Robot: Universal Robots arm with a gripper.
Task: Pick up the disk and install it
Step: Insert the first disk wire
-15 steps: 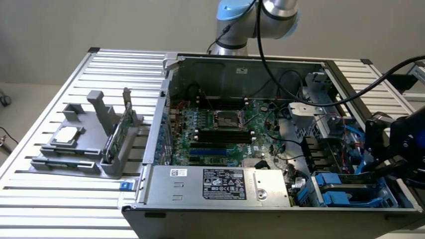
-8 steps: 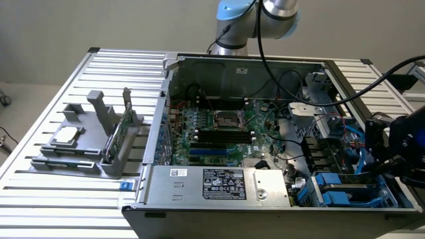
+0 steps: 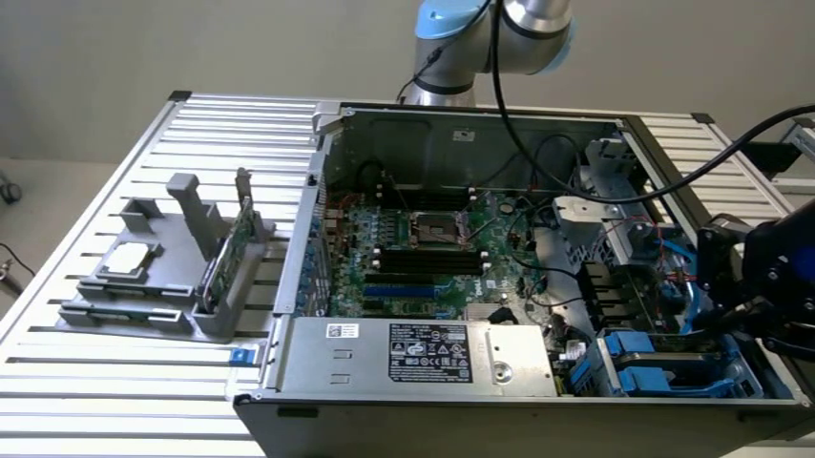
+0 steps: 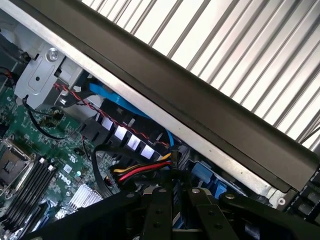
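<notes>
The slatted metal surface (image 3: 114, 382) carries an open computer case (image 3: 535, 401), its motherboard (image 3: 421, 248) at the centre. At five o'clock in the case, the disk (image 3: 669, 367) sits in its blue carrier in the drive bay. The gripper (image 3: 745, 310) hangs at about one o'clock from the disk, just beside it; whether its jaws grip anything I cannot tell.
</notes>
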